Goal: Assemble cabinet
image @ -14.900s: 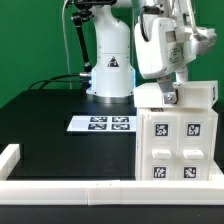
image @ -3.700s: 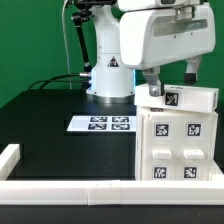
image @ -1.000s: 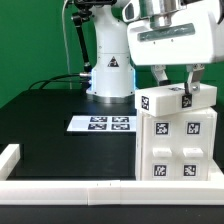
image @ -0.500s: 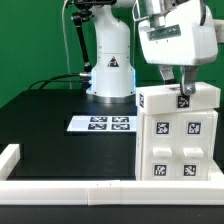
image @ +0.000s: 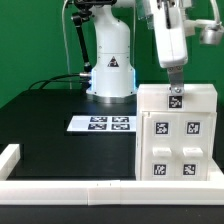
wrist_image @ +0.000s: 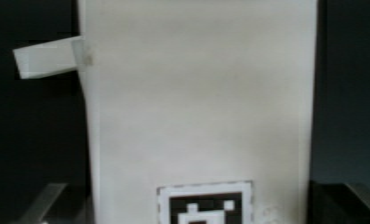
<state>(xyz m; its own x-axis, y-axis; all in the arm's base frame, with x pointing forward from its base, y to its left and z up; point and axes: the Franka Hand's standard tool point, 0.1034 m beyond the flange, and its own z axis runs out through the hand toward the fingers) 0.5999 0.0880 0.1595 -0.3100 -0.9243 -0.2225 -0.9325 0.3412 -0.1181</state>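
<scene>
The cabinet point(image: 177, 135) stands upright on the black table point(image: 60, 130), at the exterior view's right, close to the low white rail point(image: 70, 187) along the front edge. Its front face shows four small square tags, and one more tag sits on the top block. The claw point(image: 175, 80) hangs directly over this top block, near the upper tag, but the exterior view does not show clearly if it touches. In the wrist view the white top block point(wrist_image: 200, 110) fills the middle, and the dark fingers point(wrist_image: 50, 203) stand on both sides of it, so the claw looks wide; whether it presses the block I cannot tell. The marker board point(image: 100, 124) lies flat on the table beside the cabinet.
</scene>
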